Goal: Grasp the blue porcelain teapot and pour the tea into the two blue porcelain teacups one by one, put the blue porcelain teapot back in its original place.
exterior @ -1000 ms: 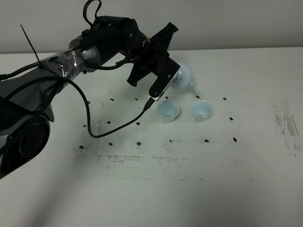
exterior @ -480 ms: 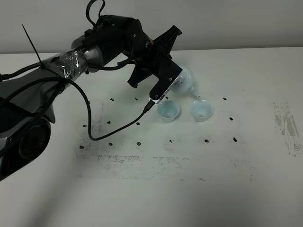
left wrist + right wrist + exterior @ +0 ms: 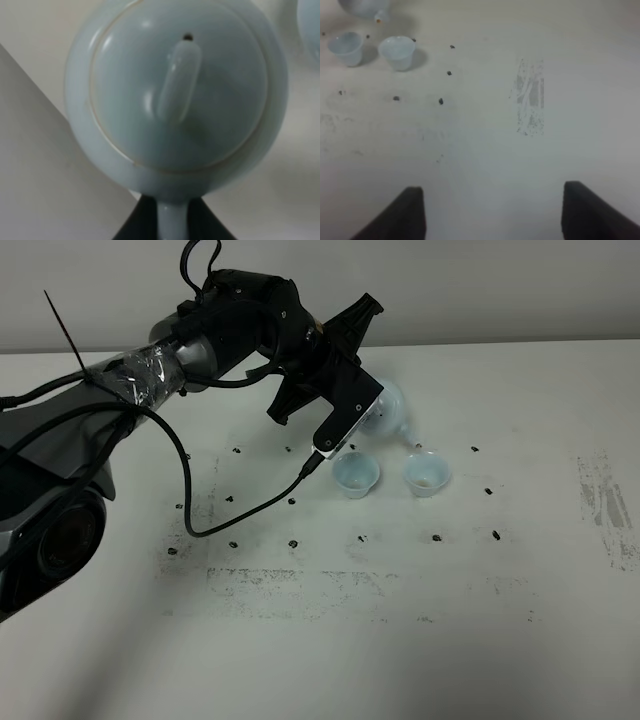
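Observation:
The blue porcelain teapot [image 3: 390, 408] hangs tilted at the back of the table, partly hidden by my left arm. Its spout [image 3: 412, 436] points down just above and behind the right teacup [image 3: 425, 473]. The left teacup [image 3: 355, 476] stands beside it. In the left wrist view the teapot [image 3: 175, 95] fills the frame, lid and knob on. My left gripper [image 3: 172, 227] is shut on its loop handle. My right gripper [image 3: 492, 192] is open and empty, far from the cups [image 3: 397, 51], over bare table.
The white table [image 3: 330, 640] carries small dark specks around the cups and a scuffed grey patch [image 3: 605, 505] at the right. My left arm's cable [image 3: 200, 510] loops down onto the table left of the cups.
My left arm has hardly moved with the teapot, keeping the spout near the right teacup. The cups have not moved.

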`<state>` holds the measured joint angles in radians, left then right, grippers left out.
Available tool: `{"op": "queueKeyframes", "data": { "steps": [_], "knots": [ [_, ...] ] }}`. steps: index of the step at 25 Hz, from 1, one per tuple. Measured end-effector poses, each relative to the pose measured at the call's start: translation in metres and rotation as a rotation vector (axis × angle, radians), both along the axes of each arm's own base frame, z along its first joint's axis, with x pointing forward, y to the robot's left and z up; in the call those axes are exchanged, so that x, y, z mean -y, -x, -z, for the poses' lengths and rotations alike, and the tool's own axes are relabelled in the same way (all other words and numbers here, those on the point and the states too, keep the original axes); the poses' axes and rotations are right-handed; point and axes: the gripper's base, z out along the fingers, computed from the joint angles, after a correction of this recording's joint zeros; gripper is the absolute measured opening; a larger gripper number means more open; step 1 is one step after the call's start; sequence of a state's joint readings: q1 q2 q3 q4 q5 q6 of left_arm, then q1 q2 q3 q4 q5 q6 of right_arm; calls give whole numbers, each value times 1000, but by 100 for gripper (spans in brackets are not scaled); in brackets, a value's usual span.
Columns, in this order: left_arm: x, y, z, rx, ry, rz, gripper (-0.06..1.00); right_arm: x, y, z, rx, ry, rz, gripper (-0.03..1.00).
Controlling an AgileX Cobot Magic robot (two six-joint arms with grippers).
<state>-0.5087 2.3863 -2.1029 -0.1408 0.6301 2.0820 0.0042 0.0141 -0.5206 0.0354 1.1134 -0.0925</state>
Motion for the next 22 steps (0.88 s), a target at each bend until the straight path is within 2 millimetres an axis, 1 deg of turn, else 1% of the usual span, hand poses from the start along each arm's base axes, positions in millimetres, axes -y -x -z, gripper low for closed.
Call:
{"op": "queueKeyframes", "data": {
  "steps": [4, 10, 22],
  "knots": [
    [-2, -1, 0, 20, -29, 7, 4, 0, 0, 0, 0, 0, 0, 56],
    [6, 3, 0, 34, -42, 29, 4, 0, 0, 0, 0, 0, 0, 56],
    [12, 5, -1, 72, -72, 53, 4, 0, 0, 0, 0, 0, 0, 56]
  ]
}}
